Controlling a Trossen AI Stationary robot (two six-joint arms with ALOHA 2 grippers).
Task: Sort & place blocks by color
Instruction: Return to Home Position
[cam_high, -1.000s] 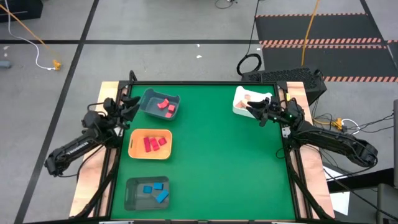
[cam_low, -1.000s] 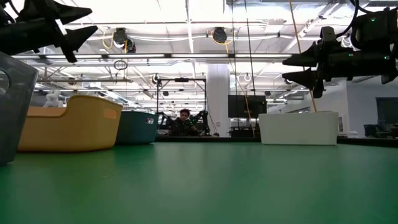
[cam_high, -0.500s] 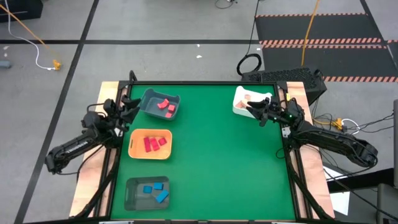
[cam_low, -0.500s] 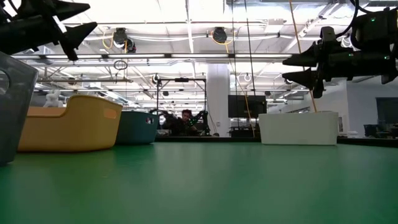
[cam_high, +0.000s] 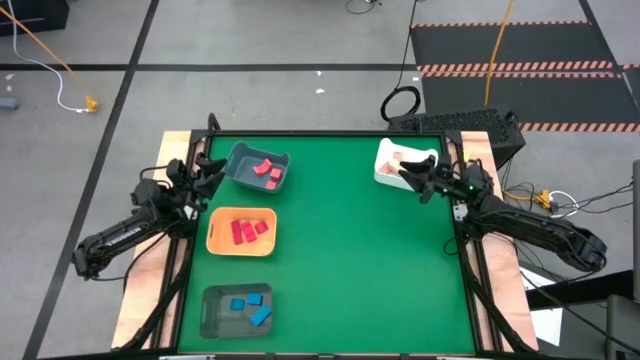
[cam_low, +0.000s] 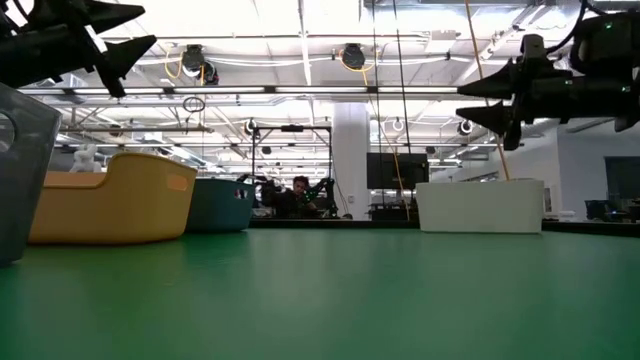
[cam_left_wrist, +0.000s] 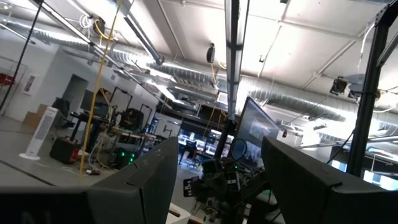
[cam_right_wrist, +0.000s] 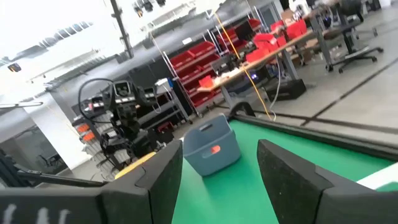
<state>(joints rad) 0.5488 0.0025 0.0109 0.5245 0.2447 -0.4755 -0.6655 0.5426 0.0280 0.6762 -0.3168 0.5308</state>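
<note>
Dark segmented left arm and right arm, matte black wedge-shaped tapering jaws.

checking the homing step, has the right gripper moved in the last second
Yes, the right gripper has risen slightly, farther above the white bin in the low view.

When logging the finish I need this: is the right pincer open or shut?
Open: the right pincer has its fingers spread, with nothing held between them.
</note>
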